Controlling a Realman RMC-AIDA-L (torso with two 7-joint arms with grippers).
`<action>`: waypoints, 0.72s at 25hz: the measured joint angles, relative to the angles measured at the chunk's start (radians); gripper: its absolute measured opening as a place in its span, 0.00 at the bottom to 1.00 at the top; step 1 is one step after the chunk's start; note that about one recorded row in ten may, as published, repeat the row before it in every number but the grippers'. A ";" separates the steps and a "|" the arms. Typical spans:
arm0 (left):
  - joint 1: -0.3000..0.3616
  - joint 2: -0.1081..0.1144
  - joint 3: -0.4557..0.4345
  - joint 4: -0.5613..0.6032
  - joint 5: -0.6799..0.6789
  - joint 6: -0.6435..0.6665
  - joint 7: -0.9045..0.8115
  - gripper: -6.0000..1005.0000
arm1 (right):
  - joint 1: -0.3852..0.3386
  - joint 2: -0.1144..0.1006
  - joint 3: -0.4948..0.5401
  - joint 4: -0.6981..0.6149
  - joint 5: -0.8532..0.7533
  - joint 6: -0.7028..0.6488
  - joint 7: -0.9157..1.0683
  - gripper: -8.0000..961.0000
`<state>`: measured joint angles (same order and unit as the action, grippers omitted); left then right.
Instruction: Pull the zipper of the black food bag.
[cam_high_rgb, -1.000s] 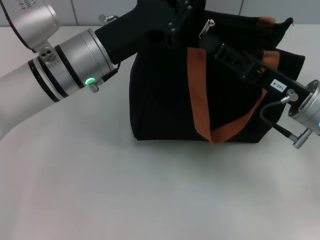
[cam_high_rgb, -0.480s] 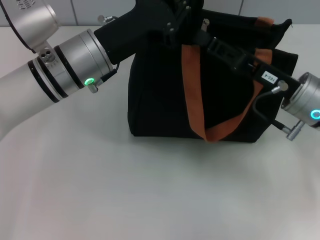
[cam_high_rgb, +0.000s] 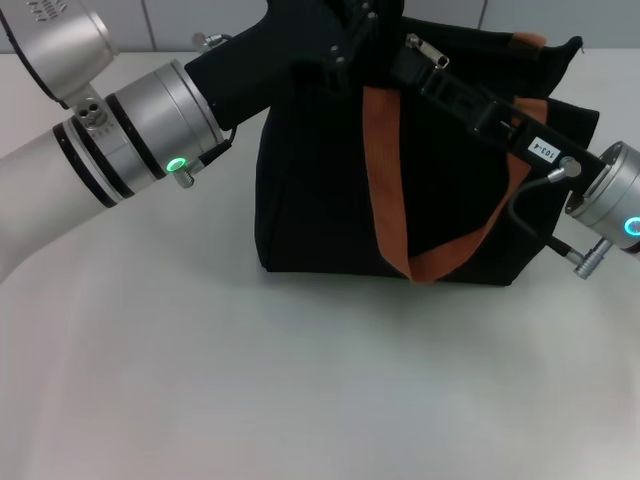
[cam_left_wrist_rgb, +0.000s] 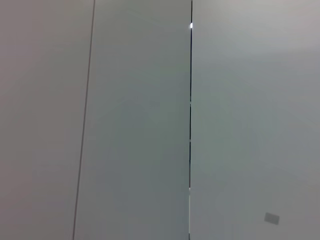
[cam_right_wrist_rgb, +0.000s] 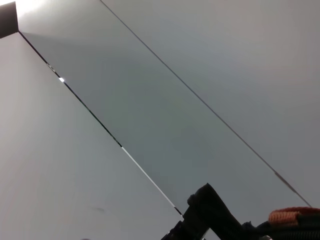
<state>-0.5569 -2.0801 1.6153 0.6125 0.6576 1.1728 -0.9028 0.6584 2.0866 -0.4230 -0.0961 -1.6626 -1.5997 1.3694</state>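
Observation:
The black food bag (cam_high_rgb: 320, 200) stands at the back middle of the white table in the head view. Its orange-brown front handle (cam_high_rgb: 385, 180) hangs down its face. The silver zipper (cam_high_rgb: 427, 49) pull tab lies on the bag's upper edge. My right gripper (cam_high_rgb: 412, 58) reaches across the bag from the right, and the tab sits at its tip, not held. My left gripper (cam_high_rgb: 350, 35) reaches in from the left to the bag's top left part, black against black. The right wrist view shows only wall, a dark shape and a bit of orange handle (cam_right_wrist_rgb: 295, 216).
The white table (cam_high_rgb: 300, 380) stretches out in front of the bag. A tiled wall (cam_high_rgb: 170, 15) runs behind it. My left arm (cam_high_rgb: 130, 130) crosses the table's left side and my right arm's wrist (cam_high_rgb: 610, 200) hangs at the bag's right. The left wrist view shows only wall panels.
My right gripper moved a little along the bag's top. The tab turned from upright to lying flat. The bag and its front handle shifted slightly left.

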 joint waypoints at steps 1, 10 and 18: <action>-0.001 0.000 0.000 0.000 0.000 0.000 0.001 0.08 | 0.000 0.000 0.001 0.001 0.000 0.002 0.000 0.49; 0.001 0.000 0.000 -0.001 0.000 -0.001 0.002 0.09 | 0.000 0.000 0.006 0.005 0.002 0.028 0.000 0.49; 0.004 0.000 0.000 -0.002 -0.001 0.003 0.002 0.09 | -0.012 0.001 0.021 0.006 0.005 0.032 0.001 0.49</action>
<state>-0.5531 -2.0800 1.6153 0.6105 0.6565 1.1760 -0.9011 0.6469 2.0873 -0.4018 -0.0905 -1.6577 -1.5677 1.3700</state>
